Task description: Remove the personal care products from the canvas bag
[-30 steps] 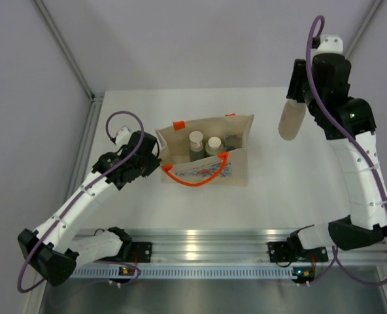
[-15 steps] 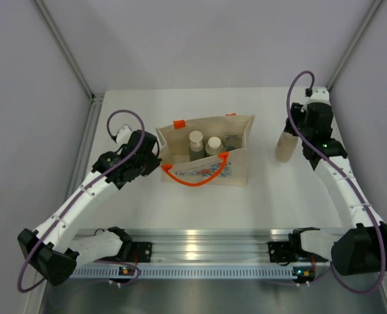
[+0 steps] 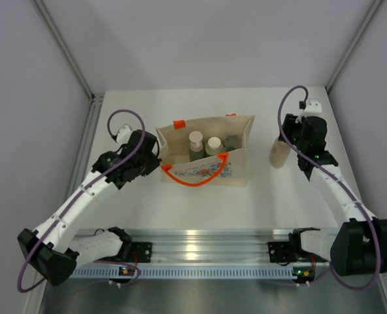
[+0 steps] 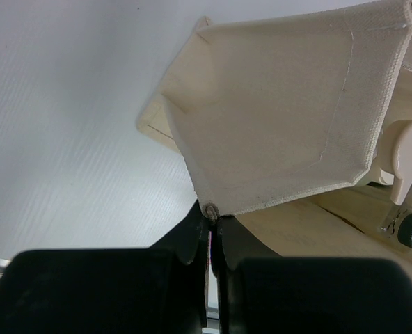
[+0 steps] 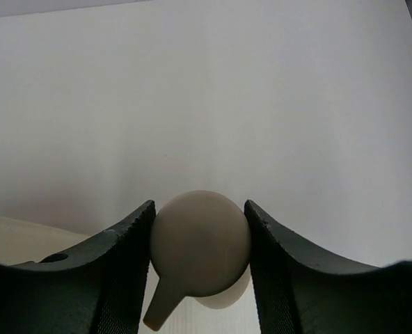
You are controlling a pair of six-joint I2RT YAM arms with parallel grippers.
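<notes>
While the left claw (image 4: 209, 221) is closed on the lower edge of the canvas bag's (image 3: 240, 127) left end, the right claw (image 5: 200, 226) is opening around the pale cap of a tan bottle (image 3: 278, 152). This bottle is upright at the counter (image 3: 180, 216), near the bag's right side. Inside the bag, mid-counter, stand a grey-green bottle (image 3: 195, 141), a sage bottle (image 3: 214, 145) and a dark-lidded jar (image 3: 231, 140).

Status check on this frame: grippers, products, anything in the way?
Left gripper shut on beige canvas bag corner. Right gripper opening around pale cap of tan bottle, upright right of bag. Two pale-capped bottles inside bag. Nothing blocking.
</notes>
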